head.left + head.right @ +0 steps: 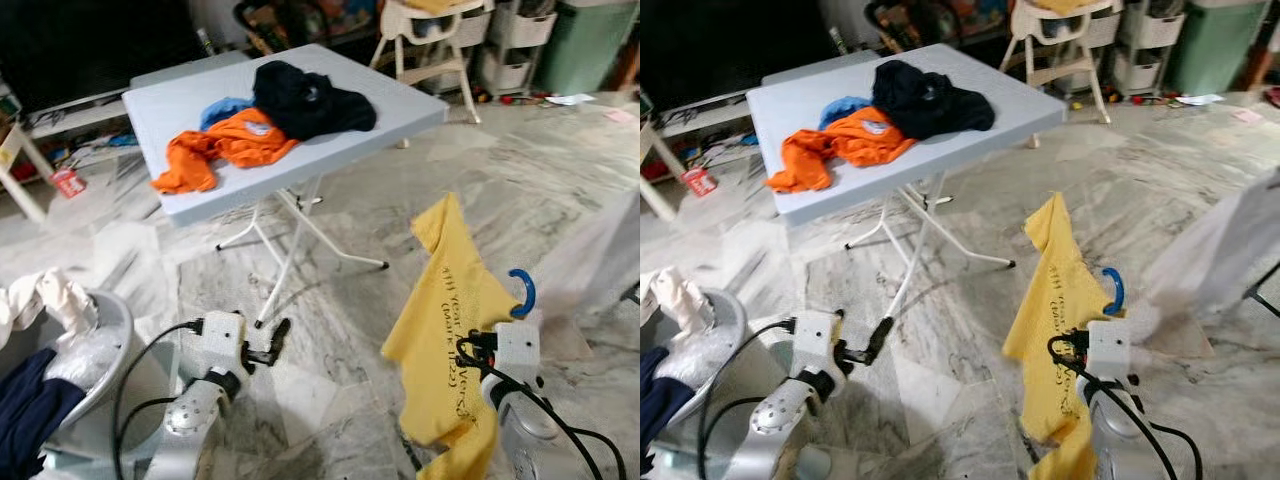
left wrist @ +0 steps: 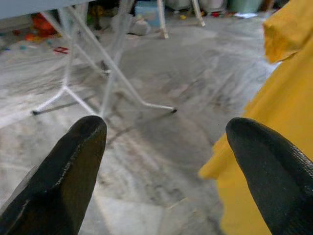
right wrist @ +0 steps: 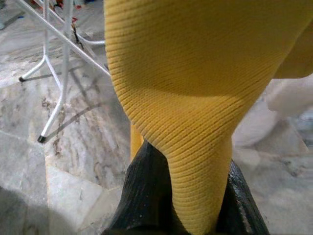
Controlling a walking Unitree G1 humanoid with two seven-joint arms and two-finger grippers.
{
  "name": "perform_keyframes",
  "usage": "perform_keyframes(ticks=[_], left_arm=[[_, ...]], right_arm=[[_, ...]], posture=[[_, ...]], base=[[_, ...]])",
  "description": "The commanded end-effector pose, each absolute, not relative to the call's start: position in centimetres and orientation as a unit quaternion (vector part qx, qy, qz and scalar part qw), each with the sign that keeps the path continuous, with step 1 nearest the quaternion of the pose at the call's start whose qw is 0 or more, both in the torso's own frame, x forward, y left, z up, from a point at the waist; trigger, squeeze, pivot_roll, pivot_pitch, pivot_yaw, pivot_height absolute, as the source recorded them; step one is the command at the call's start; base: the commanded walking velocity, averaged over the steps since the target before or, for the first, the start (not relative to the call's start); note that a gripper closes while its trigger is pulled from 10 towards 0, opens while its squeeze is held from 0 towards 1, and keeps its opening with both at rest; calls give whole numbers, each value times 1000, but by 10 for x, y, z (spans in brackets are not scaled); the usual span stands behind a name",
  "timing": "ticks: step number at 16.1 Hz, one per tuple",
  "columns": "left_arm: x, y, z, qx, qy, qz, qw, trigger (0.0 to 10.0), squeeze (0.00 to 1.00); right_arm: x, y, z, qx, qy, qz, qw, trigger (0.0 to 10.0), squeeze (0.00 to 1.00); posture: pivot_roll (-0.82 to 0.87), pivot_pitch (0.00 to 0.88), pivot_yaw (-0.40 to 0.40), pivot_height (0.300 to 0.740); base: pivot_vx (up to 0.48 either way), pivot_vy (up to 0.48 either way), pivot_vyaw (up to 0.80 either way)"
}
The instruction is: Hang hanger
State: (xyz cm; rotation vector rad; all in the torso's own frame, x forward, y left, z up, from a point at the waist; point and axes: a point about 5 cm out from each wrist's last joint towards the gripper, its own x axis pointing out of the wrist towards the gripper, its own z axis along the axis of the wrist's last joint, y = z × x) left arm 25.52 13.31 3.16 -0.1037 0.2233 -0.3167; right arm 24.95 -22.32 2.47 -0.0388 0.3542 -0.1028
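Note:
A yellow T-shirt (image 1: 450, 310) with dark print hangs on a hanger whose blue hook (image 1: 524, 292) sticks up beside it, low at the right over the marble floor. My right gripper (image 3: 188, 205) is shut on the shirt's ribbed fabric, which drapes over its black fingers (image 3: 146, 191); the hanger under the cloth is hidden apart from its hook. At the lower left, my left gripper (image 1: 277, 336) is held low above the floor, open with nothing between its fingers (image 2: 73, 161). The shirt's edge (image 2: 274, 127) hangs beside it.
A grey folding table (image 1: 180, 100) on white legs stands ahead, with an orange shirt (image 1: 230, 145), a blue garment (image 1: 222, 108) and a black garment (image 1: 305, 100) on it. A laundry basket (image 1: 105, 345) with clothes is at the left. White cloth (image 1: 600, 260) hangs at the right.

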Motion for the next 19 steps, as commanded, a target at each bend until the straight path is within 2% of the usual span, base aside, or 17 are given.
perform_keyframes(ticks=[1,6,10,13,19], left_arm=[[260,132,36,-57,105,-168,979,10000,0],[267,123,43,-65,104,-209,970,10000,0],[276,126,47,-75,94,-188,975,10000,0],[274,127,45,-85,94,-175,976,10000,0],[276,129,43,-88,98,-162,978,10000,0]], right_arm=[[253,-224,35,-22,157,-56,986,10000,0],[256,-207,39,-23,153,-32,988,10000,0],[264,-188,36,-31,163,12,986,10000,0],[274,-192,41,-36,161,14,986,10000,0],[277,-188,39,-48,170,26,984,10000,0]], posture=[[-240,0,104,740],[-256,0,122,740],[-213,0,91,740],[-193,0,63,740],[-183,0,45,740]], base=[[259,0,0],[322,0,-740],[366,0,0],[368,0,0],[314,334,0]])
